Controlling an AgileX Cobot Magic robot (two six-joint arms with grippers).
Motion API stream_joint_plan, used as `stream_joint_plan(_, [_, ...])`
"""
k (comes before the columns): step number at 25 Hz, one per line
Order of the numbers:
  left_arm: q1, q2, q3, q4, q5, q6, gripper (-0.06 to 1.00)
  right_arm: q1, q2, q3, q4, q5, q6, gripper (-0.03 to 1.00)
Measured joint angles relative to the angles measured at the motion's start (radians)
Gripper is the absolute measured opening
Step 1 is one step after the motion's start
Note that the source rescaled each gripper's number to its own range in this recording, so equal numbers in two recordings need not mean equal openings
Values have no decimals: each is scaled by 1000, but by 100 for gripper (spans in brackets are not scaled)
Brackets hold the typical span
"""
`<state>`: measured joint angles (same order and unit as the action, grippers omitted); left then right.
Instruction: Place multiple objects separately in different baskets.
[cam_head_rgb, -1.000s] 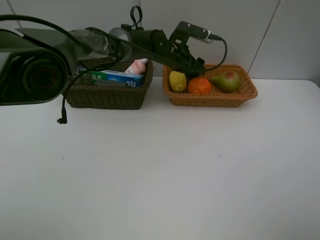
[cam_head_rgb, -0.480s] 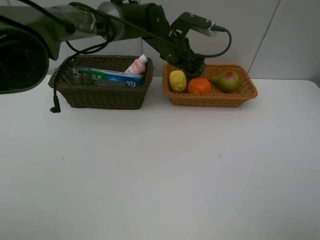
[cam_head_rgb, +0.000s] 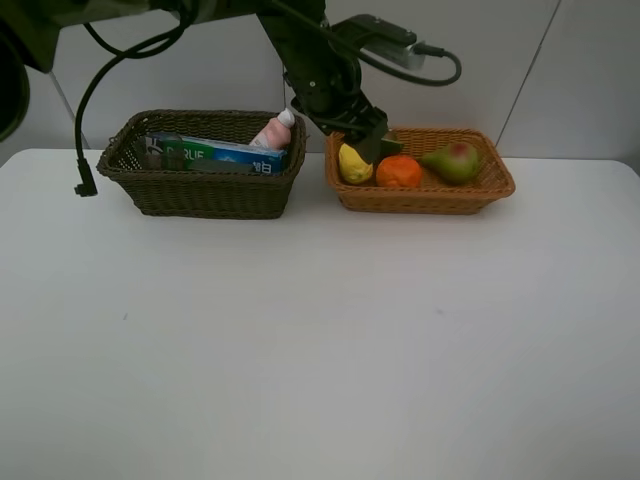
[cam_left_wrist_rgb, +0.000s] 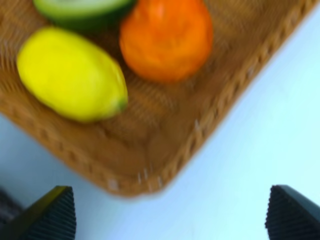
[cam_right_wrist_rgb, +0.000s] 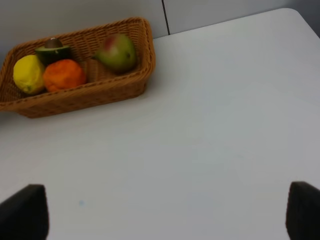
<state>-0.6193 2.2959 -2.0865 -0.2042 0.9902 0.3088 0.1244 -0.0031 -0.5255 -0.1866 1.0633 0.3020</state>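
Left gripper open, empty, over tan basket at lemon. Orange at lemon's 3 o'clock. Right gripper open, empty.

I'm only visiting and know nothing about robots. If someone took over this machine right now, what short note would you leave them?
Left gripper: open, empty, above the light basket.
Right gripper: open, empty, over bare table.
Light basket: lemon, orange, pear, avocado half.
Dark basket: toothpaste box, pink bottle; the rest of its contents are hard to see.
Done: nothing lies loose on the table.
Left: probably just pull the left arm back.
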Motion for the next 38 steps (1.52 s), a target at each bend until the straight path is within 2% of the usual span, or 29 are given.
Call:
stream_joint_plan(7, [0,-45,-1,44,204,-19,100,0,0,0,0,0,0,100])
stream_joint_plan(13, [1,-95,6,93,221,-59,100,0,0,0,0,0,0,100])
stream_joint_plan(17, [1,-157,76,109,223,-67,100,0,0,0,0,0,0,100])
stream_joint_plan(23, [1,-276,256,163,223,-75,100,0,0,0,0,0,0,100])
stream_joint_plan(28, [1,-415,464,167,220,-92,100,0,0,0,0,0,0,100])
stream_joint_plan(38, [1,-797,875,167,147,-95,100,0,0,0,1,0,0,100])
